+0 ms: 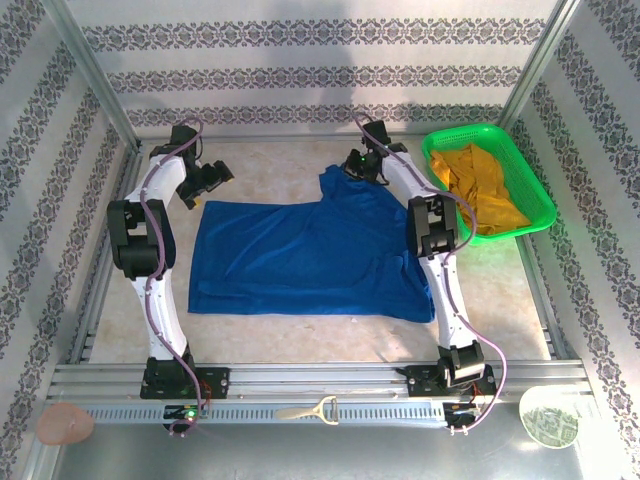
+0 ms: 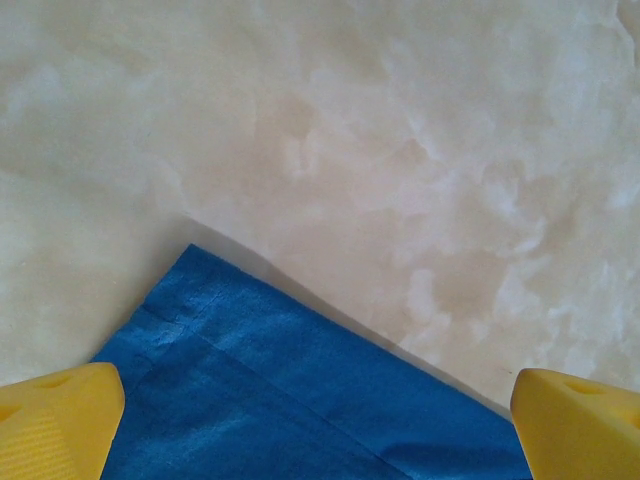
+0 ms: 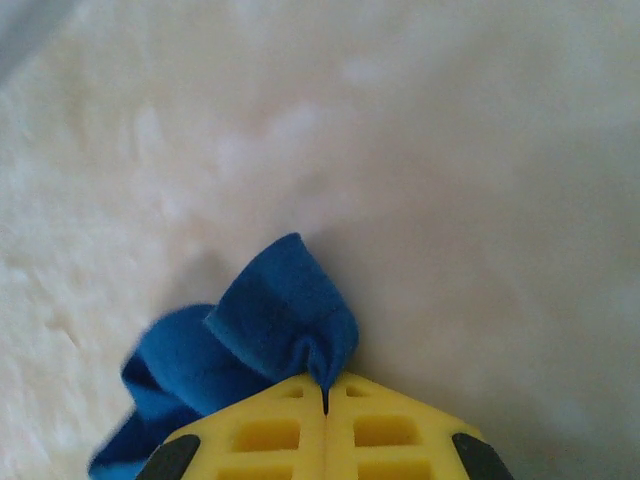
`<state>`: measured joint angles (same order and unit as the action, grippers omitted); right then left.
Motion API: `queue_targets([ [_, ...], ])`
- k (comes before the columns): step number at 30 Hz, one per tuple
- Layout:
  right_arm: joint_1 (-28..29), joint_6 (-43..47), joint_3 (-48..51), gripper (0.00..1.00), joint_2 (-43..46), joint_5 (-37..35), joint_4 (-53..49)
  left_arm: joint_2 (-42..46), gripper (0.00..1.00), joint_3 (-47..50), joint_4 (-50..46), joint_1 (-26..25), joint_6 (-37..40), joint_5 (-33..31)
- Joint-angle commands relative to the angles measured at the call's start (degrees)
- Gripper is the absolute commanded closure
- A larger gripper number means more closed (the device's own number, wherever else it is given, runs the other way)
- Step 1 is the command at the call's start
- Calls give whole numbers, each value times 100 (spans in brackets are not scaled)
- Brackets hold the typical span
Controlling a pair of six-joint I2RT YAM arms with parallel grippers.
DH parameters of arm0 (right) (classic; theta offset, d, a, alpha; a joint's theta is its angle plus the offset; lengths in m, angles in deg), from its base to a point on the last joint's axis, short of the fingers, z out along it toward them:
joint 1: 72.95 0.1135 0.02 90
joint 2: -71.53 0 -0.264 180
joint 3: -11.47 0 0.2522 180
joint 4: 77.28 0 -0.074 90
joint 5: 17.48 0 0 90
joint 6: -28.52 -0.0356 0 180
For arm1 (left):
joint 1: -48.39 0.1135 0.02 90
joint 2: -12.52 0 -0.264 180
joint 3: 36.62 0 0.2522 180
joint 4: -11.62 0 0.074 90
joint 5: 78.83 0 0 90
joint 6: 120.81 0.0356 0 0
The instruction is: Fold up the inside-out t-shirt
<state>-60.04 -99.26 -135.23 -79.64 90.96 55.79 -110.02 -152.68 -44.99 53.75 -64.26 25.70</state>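
shirt: one blue t-shirt point(image 1: 310, 255), plain side up, no print in sight
lay: spread mostly flat, a few shallow wrinkles; far right part drawn up into a peak
location: middle of the table point(image 1: 270, 165), between the two arms
hem: stitched corner point(image 2: 300, 400) lies flat under the left wrist camera
left gripper point(image 1: 215, 180): jaws spread wide, nothing in them; over the shirt's far left corner point(image 2: 320, 430)
right gripper point(image 1: 355, 165): clenched on a bunched fold of the shirt point(image 3: 270, 320); cloth pokes out at the jaw line point(image 3: 325, 395)
basket point(image 1: 540, 200): one, green, far right of the table, apart from the shirt
yellow cloth point(image 1: 480, 185): one, crumpled inside the basket
arms: two, white
front rail: one cream-handled tool point(image 1: 308, 410)
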Motion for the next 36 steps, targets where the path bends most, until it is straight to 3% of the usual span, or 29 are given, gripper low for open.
queue_targets([
  [1, 28, 214, 1147, 100, 746, -377, -141, 150, 0, 201, -70, 86, 100, -89],
  [5, -21, 287, 2426, 100, 1638, -553, 347, 164, 0, 329, -66, 91, 290, -149],
  [8, -103, 435, 2585, 57, 1904, -356, 575, 19, 0, 195, -182, 79, 528, -210],
  [10, -154, 587, 2264, 47, 1865, -209, 505, -144, 0, 8, -308, 81, 710, -342],
  [19, -119, 1325, -28, 37, 940, -742, -764, -893, 2, -975, -1039, -83, 1561, -1068],
  [24, -27, 1553, -1356, 33, 108, -968, -1475, -1110, 8, -1103, -1130, -150, 1632, -1167],
  [36, -8, 1257, -1849, 37, -662, -707, -1562, -1274, 24, -1199, -1147, -203, 1658, -1066],
])
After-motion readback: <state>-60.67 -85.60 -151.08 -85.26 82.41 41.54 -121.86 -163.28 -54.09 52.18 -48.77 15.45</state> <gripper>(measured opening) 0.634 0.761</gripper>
